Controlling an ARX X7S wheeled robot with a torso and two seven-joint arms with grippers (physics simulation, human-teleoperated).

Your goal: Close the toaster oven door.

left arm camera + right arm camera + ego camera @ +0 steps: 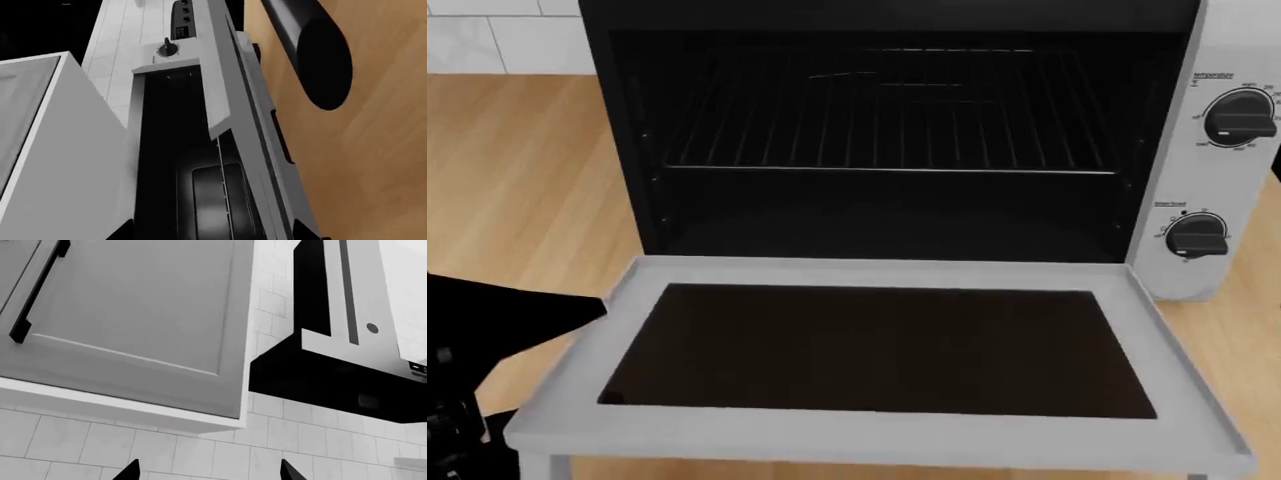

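Observation:
The toaster oven (1214,180) stands on the wooden counter with its black cavity and wire rack showing. The toaster oven door (881,435) hangs fully open, lying flat toward me with the dark glass up. In the left wrist view the door (230,90) shows edge-on, with its black bar handle (313,55) beyond it over the counter. My left gripper (213,236) is open and empty, facing the door's left end; I cannot tell if it touches. My left arm (481,320) is beside the door's left edge. My right gripper (208,474) is open and empty, pointed up at the wall.
Two black knobs (1238,120) sit on the oven's right panel. The wooden counter (507,170) runs to both sides, with white tiles behind. The right wrist view shows a grey upper cabinet (133,315) and a black-and-white range hood (333,370).

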